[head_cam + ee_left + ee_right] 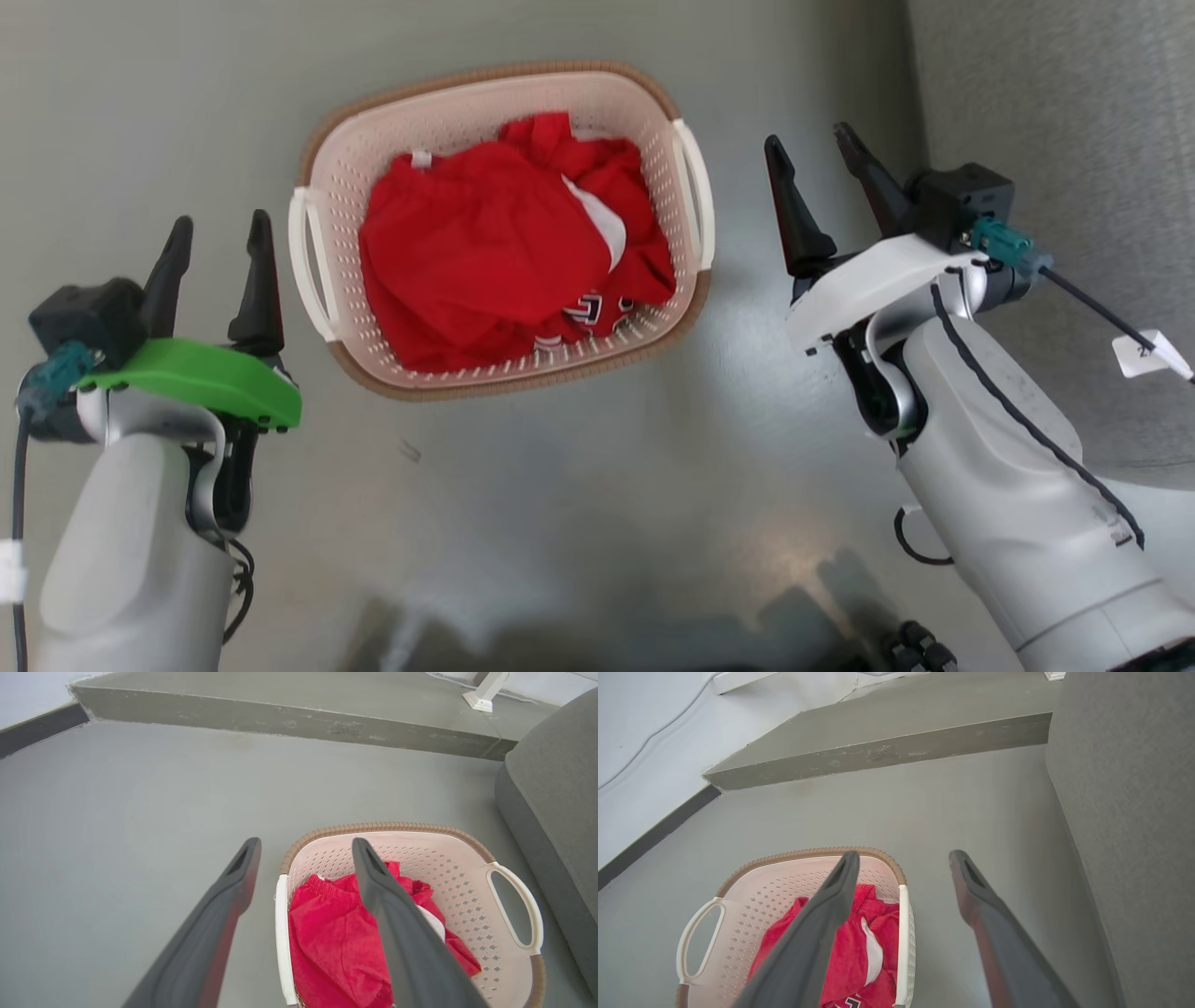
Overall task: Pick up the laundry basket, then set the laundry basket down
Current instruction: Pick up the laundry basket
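Flanking the laundry basket (448, 121) on the grey floor (560, 485), left end effector (220, 224) and right end effector (808, 138) gape open.

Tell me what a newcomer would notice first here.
The bright red clothes heaped in the cream laundry basket draw the eye first, at the middle of the grey floor. The left pincer and the right pincer hover open on either side of the basket, both clear of it.

Pale grey forearms (131, 551), black cables (1027, 425); left gripper (220, 222) green-plated, right gripper (808, 136) white-plated, dark tapered fingers (259, 280)
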### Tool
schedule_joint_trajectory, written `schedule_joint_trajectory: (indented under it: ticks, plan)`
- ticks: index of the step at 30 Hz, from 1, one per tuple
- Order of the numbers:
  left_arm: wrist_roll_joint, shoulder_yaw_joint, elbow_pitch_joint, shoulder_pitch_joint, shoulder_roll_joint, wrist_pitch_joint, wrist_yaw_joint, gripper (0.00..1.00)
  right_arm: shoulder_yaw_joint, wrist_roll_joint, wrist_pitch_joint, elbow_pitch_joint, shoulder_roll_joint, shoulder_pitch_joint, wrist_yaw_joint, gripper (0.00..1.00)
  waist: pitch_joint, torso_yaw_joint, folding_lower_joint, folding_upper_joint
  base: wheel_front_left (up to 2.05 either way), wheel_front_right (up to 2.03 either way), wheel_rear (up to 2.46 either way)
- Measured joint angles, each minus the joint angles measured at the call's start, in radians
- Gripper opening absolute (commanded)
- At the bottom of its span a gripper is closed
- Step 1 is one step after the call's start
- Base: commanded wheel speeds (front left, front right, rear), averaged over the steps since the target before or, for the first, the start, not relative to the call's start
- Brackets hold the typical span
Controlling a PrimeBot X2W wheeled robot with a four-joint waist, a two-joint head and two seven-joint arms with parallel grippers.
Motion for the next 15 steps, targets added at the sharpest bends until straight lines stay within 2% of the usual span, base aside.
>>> schedule_joint_trajectory:
  ticks: [7,15]
  plan:
    - [-0.001,-0.008,0.07,-0.064,0.003,0.012,-0.01,1.0,0.002,0.0,0.0,0.075,0.001,-0.052,0.01,1.0,0.069,0.007,0.0,0.0,0.0,0.0,0.0]
    - [-0.01,-0.018,0.156,-0.137,0.001,0.024,-0.02,1.0,0.009,0.003,0.0,0.167,0.003,-0.121,0.036,1.0,0.133,0.019,0.0,0.0,0.0,0.0,0.0]
